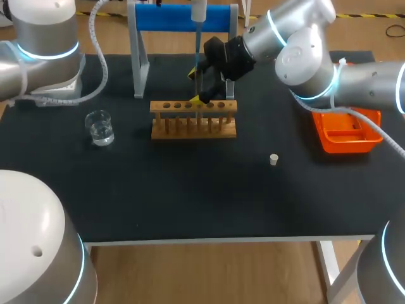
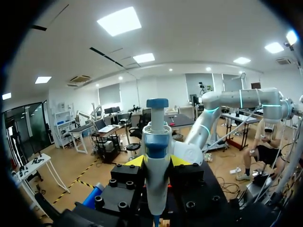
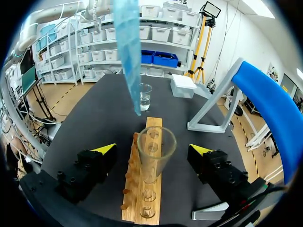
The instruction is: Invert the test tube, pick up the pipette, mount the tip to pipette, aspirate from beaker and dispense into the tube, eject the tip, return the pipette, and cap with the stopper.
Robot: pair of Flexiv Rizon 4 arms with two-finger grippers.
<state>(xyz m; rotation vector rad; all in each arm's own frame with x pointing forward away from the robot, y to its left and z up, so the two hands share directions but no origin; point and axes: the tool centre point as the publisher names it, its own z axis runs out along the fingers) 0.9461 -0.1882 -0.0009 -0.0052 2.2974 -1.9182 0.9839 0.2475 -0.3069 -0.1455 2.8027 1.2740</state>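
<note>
Left on bench (image 1: pixel 190 196), beaker (image 1: pixel 100 126); mid-bench – pipette (image 2: pixel 156 142) upright, clamped in left tool (image 2: pixel 157 161), its blue tip (image 3: pixel 129 52) hanging above wooden rack (image 1: pixel 171 128); test tube (image 3: pixel 155 156) stands in rack between fingers of right tool (image 3: pixel 153 149), spread wide, not touching – stopper (image 1: pixel 274 159), orange tray (image 1: pixel 329 144) further right.

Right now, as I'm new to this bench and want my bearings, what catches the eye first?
The pipette, gripped by the left gripper, hangs its blue tip over a glass tube in the wooden rack. The right gripper stands open around that tube.
</note>
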